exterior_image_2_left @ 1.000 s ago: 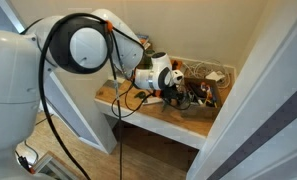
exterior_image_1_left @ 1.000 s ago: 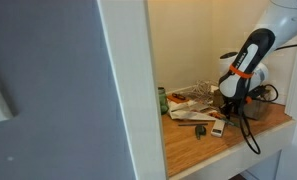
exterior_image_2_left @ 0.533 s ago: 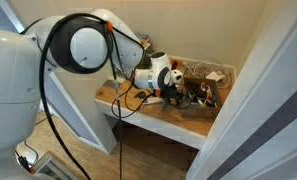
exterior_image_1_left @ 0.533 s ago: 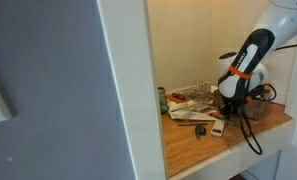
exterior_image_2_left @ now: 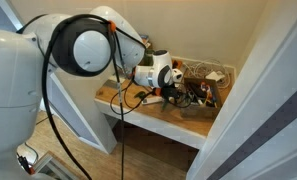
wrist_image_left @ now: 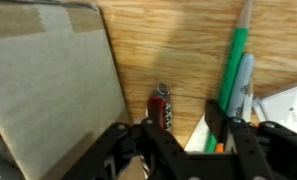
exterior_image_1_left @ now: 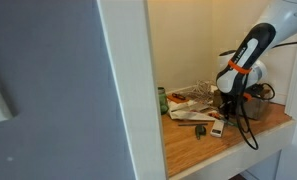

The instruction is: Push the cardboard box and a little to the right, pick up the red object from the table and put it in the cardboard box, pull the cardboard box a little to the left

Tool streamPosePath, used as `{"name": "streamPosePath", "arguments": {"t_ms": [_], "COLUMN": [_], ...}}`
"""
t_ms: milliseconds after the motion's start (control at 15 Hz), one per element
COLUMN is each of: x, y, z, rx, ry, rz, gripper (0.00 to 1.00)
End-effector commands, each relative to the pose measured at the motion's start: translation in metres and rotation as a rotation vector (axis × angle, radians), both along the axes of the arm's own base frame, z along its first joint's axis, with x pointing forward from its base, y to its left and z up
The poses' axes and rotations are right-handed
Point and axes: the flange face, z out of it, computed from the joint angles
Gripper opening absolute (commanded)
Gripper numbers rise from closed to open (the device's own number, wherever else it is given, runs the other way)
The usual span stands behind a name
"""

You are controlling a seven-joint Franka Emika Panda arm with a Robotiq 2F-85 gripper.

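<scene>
In the wrist view the cardboard box [wrist_image_left: 48, 90] fills the left side, its brown outer side wall showing. A small red object [wrist_image_left: 161, 107] with a metal end lies on the wooden table [wrist_image_left: 178, 45] just right of the box. My gripper [wrist_image_left: 183, 135] is open and empty, and the red object lies by its left finger. In both exterior views the gripper [exterior_image_1_left: 228, 108] [exterior_image_2_left: 177, 95] hangs low over the clutter [exterior_image_1_left: 189, 113], beside the box. I cannot make out the red object in those views.
A green pen [wrist_image_left: 233, 60] and white papers [wrist_image_left: 283, 105] lie right of the gripper. A green can [exterior_image_1_left: 162, 100], a dark object [exterior_image_1_left: 201, 130] and a small white item [exterior_image_1_left: 217, 127] lie on the table. Alcove walls [exterior_image_1_left: 123, 80] close in. Cables hang at the front edge.
The arm has shifted slightly, its upper part a little higher in an exterior view. The gripper stays open over the same spot. Nothing on the table has moved.
</scene>
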Motion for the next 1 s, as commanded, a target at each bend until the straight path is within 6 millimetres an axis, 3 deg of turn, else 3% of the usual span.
{"name": "streamPosePath", "arguments": {"t_ms": [0,400,600,933], "x": [0.001,0.004,0.006,0.008], "y": [-0.003,-0.014,-0.016,-0.014], "z": [0.010,0.018,0.013,0.002], "rx": [0.019,0.001,0.003,-0.005], "ry": [-0.012,-0.049,-0.049,-0.052], "rz": [-0.022,-0.051,-0.045,-0.033], "gripper": [0.52,0.54,0.57,0.53]}}
